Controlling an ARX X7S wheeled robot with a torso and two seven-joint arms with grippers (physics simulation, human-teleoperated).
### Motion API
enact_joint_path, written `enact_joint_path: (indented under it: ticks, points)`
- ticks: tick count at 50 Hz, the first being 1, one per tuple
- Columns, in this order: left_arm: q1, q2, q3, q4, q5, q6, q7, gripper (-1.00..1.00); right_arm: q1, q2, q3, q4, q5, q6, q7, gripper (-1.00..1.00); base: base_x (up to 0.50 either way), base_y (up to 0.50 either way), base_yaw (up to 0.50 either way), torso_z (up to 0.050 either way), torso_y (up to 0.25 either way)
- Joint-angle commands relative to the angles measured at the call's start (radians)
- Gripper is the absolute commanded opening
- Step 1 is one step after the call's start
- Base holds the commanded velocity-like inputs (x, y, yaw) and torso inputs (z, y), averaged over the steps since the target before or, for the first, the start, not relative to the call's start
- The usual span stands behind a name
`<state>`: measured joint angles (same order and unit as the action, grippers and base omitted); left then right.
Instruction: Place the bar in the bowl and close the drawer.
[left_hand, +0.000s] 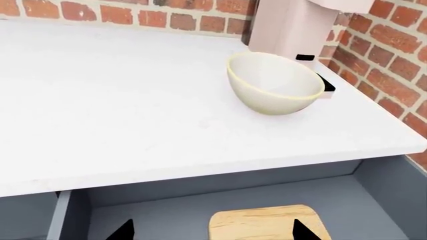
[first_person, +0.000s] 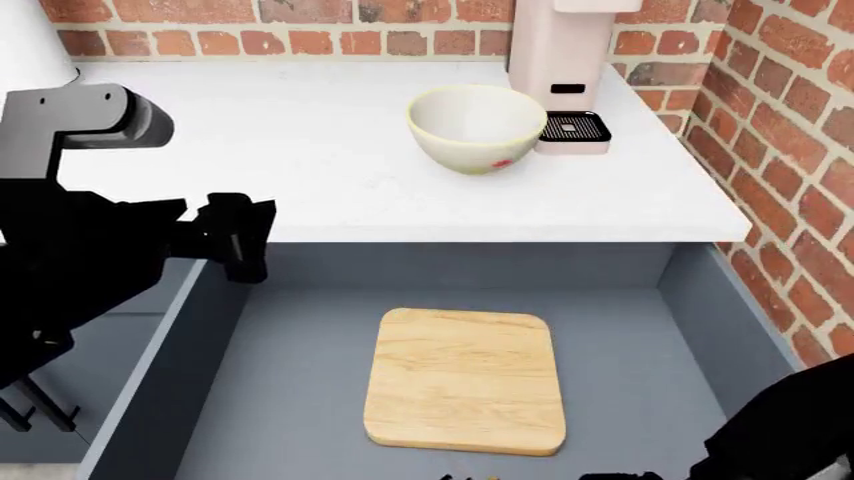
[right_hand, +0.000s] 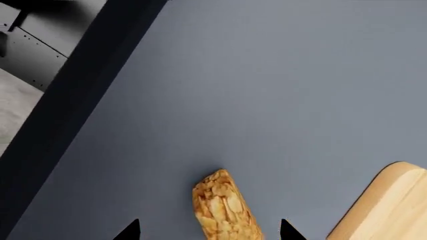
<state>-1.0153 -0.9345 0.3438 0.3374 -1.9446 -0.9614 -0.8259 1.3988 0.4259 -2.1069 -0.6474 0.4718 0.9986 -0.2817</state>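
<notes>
Left wrist view: your left gripper (left_hand: 212, 231) shows only two dark fingertips, spread apart with nothing between them, above the open drawer (left_hand: 373, 200). A light-wood cutting board (left_hand: 267, 222) lies on the drawer floor below them. On the white counter (left_hand: 120, 110), the bowl (left_hand: 273, 84) stands upright near the far right corner, just in front of a pale pink appliance (left_hand: 293, 25) against the brick wall (left_hand: 393, 55).

Head view: the drawer (first_person: 267, 370) is pulled well out. The cutting board (first_person: 465, 380) lies flat near its middle. The bowl (first_person: 475, 128) sits near the counter's (first_person: 240, 140) back right, red mark facing you, just beside the appliance's black drip tray (first_person: 575, 128). Your left arm (first_person: 94, 240) hangs over the drawer's left wall. The right arm (first_person: 787, 435) shows only at the lower right corner.

Right wrist view: your right gripper (right_hand: 209, 231) has its jaws apart, tips on either side of the bar (right_hand: 223, 207), not closed on it. The bar lies on the grey drawer floor (right_hand: 267, 90), near the cutting board's (right_hand: 387, 210) rounded corner but apart from it.
</notes>
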Motion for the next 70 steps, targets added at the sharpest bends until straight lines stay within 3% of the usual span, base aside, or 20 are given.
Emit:
enact_joint_path:
  ticks: [1,38,70]
  points:
    - [-0.001,0.001,0.004,-0.001,-0.001,0.001,0.000,1.00,0.000,0.020,-0.022,0.030,-0.007,-0.020,-0.015,1.00,0.00,0.00,0.00,0.000,0.000]
    - [0.002,0.005,0.018,-0.010,0.011,0.004,0.016,1.00,0.071,0.042,-0.009,0.118,-0.040,-0.112,-0.076,1.00,0.00,0.00,0.00,0.000,0.000]
    - [0.027,-0.006,0.017,-0.012,0.027,0.015,0.039,1.00,-0.017,-0.010,-0.057,0.238,-0.086,-0.201,-0.098,1.00,0.00,0.00,0.00,0.000,0.000]
